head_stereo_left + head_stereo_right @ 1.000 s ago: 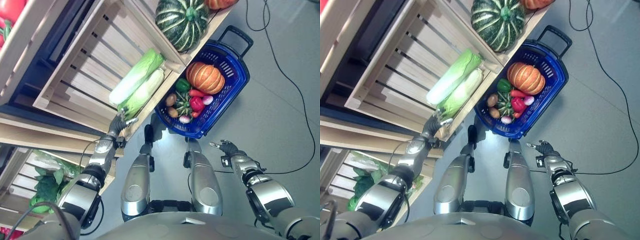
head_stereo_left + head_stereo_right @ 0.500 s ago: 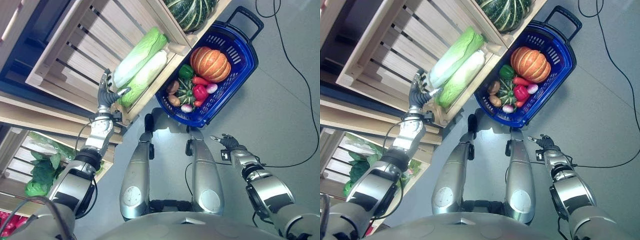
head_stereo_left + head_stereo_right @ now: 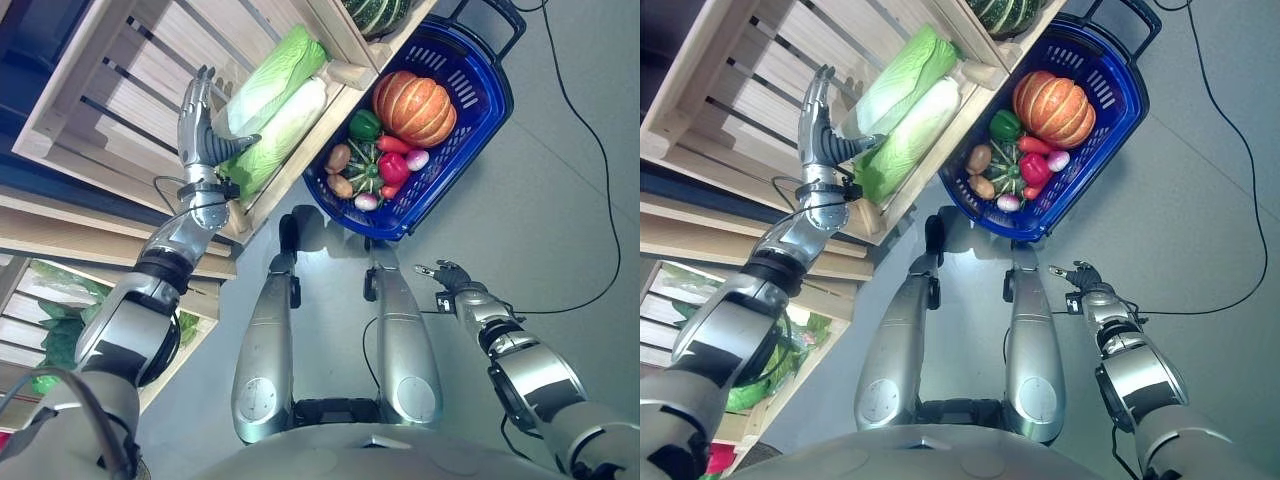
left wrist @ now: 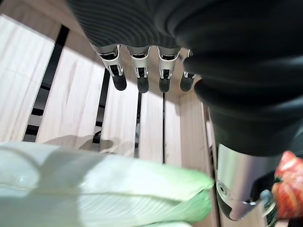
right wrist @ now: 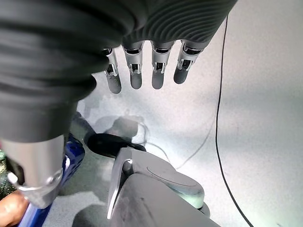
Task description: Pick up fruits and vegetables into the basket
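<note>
The left robot hand is held with fingers spread inside the wooden crate, just beside the cabbages; the right robot hand is seen relaxed and apart over the floor.

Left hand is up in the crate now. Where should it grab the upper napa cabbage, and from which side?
Probably mid-length, across its narrow width. The napa cabbage lies long and diagonal in the wooden crate, a second cabbage tight against its basket-side flank. So come from the open slat side, where the left hand is, fingers straight, thumb toward it. The right hand hangs idle over the floor.
</note>
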`<state>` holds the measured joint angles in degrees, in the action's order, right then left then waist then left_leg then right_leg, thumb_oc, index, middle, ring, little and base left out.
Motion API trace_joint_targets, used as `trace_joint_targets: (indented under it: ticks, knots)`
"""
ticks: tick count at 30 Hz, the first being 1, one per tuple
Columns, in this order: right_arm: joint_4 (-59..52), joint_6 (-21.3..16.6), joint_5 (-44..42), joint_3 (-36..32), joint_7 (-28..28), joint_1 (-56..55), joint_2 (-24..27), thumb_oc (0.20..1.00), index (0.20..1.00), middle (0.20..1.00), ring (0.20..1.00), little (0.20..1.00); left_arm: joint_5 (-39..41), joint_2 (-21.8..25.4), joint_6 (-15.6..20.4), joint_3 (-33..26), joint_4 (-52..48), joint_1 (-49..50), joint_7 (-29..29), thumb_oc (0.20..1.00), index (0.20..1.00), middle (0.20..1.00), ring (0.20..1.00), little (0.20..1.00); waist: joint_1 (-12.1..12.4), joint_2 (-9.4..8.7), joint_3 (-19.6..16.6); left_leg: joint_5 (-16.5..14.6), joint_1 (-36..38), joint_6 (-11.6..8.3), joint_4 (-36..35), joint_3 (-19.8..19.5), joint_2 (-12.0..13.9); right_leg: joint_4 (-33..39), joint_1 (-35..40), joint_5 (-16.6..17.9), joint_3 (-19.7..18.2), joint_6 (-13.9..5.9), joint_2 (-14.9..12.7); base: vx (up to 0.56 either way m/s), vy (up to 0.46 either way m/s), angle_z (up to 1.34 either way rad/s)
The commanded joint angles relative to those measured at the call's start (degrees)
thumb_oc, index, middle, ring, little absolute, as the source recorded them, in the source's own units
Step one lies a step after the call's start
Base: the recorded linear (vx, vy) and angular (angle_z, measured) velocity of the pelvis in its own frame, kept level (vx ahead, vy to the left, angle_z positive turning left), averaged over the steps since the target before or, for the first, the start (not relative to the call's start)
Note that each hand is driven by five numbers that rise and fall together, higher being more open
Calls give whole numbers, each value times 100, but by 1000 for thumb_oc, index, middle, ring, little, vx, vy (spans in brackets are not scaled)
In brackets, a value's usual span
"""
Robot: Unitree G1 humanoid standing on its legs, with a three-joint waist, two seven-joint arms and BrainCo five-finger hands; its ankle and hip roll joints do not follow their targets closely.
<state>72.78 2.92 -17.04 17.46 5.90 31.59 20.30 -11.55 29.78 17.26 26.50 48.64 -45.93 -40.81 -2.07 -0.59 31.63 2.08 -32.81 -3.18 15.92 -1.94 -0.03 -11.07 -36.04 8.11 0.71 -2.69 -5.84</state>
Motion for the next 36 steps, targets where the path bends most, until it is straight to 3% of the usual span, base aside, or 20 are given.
trace_joint_targets:
  ticks: [1,16,36]
  knots:
    - [11,54,-219,249,4,-15,130,1000,1000,1000,1000,1000,-374,175,-154,-68,286,-238,-76,1000,1000,1000,1000,1000,-22,24,-183,-187,-265,64,245,158,-75,-879,3,-782,101,-21,231,-6,21,-14]
    - [126,135,-187,558,-99,381,137,1000,1000,1000,1000,1000,11,19,-700,308,1959,-1157,833,1000,1000,1000,1000,1000,-311,-60,-183,-132,-429,-3,313,261,20,-950,-202,-786,-34,-2,323,1,18,-5]
    - [170,213,-239,699,-115,576,88,1000,1000,1000,1000,1000,667,-56,-957,-22,2734,-1266,823,1000,1000,1000,1000,1000,-348,-123,-183,-102,-543,-41,369,220,24,-1058,-319,-826,-60,6,392,2,2,-1]
